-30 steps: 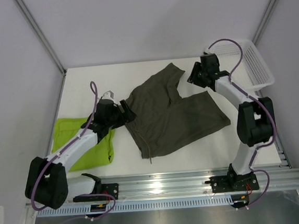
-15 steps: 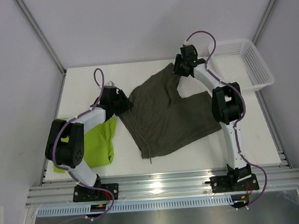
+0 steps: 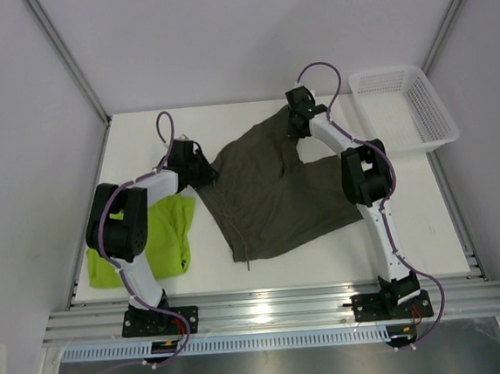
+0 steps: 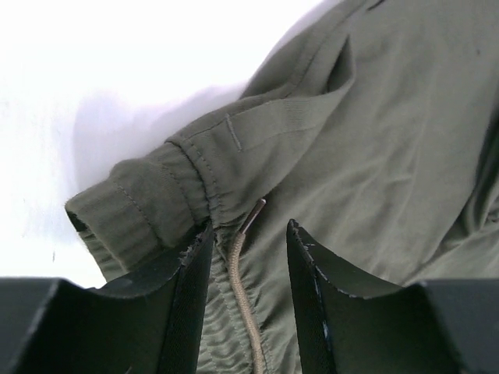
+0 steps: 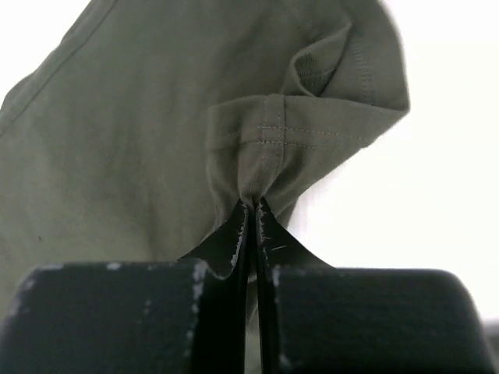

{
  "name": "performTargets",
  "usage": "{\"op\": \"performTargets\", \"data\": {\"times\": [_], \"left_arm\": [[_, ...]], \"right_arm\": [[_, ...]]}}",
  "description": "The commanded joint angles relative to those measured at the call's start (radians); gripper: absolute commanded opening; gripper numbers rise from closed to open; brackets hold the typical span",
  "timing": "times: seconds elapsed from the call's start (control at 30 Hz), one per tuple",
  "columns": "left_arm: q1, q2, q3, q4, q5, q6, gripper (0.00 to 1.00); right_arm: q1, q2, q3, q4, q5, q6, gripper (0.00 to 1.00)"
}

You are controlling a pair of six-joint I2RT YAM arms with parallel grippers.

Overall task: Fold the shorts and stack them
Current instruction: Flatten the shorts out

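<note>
- Olive-grey shorts [image 3: 276,189] lie spread flat mid-desk [image 3: 428,224], with the waistband toward the left arm and the legs reaching to the far right.
- The right hand [image 5: 253,204] is clamped on the hem [image 5: 273,128] of the far leg, and the cloth puckers where its tips meet.
- The left hand [image 4: 249,226] sits over the waistband corner [image 4: 156,199] with its fingers apart. The drawstring [image 4: 243,312] runs between them, and this hand grips nothing yet.
- Lime green shorts [image 3: 163,238] lie folded by the desk's left edge, partly under the left arm and just beside the olive pair.
- The white mesh basket [image 3: 440,109] stands at the far right corner, well apart.
- Risk: the left hand may close on the drawstring alone or on the top layer only. The cord would then pull out while the waistband stays down.
- Risk: the right hand's pinch is thin and near the hem's edge, so a quick lift could let it slip.
- Risk: if the two hands lift unevenly the fold will skew, and a low sweep of the left arm could rumple the lime pair.
</note>
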Motion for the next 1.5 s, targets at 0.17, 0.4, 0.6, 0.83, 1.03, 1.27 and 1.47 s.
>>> {"op": "performTargets", "data": {"times": [0.17, 0.4, 0.6, 0.83, 1.03, 1.27, 1.47], "left_arm": [[0.028, 0.083, 0.075, -0.027, -0.022, -0.01, 0.45], [0.038, 0.123, 0.096, -0.037, -0.025, -0.004, 0.43], [0.038, 0.138, 0.116, -0.045, -0.03, -0.001, 0.43], [0.039, 0.152, 0.151, -0.069, -0.042, 0.012, 0.42], [0.039, 0.16, 0.17, -0.086, -0.048, 0.018, 0.42], [0.039, 0.146, 0.179, -0.096, -0.047, 0.029, 0.4], [0.039, 0.14, 0.188, -0.106, -0.045, 0.036, 0.4]], "right_arm": [[-0.061, -0.075, -0.021, 0.044, 0.095, 0.015, 0.0], [-0.139, -0.152, -0.166, 0.067, 0.096, 0.04, 0.0], [-0.177, -0.237, -0.351, 0.105, 0.108, 0.106, 0.29], [-0.205, -0.332, -0.429, 0.174, 0.099, 0.118, 0.45], [-0.225, -0.299, -0.375, 0.182, 0.03, 0.109, 0.39], [-0.197, -0.216, -0.257, 0.196, -0.057, 0.061, 0.41], [-0.177, -0.123, -0.123, 0.116, -0.011, 0.04, 0.43]]}}
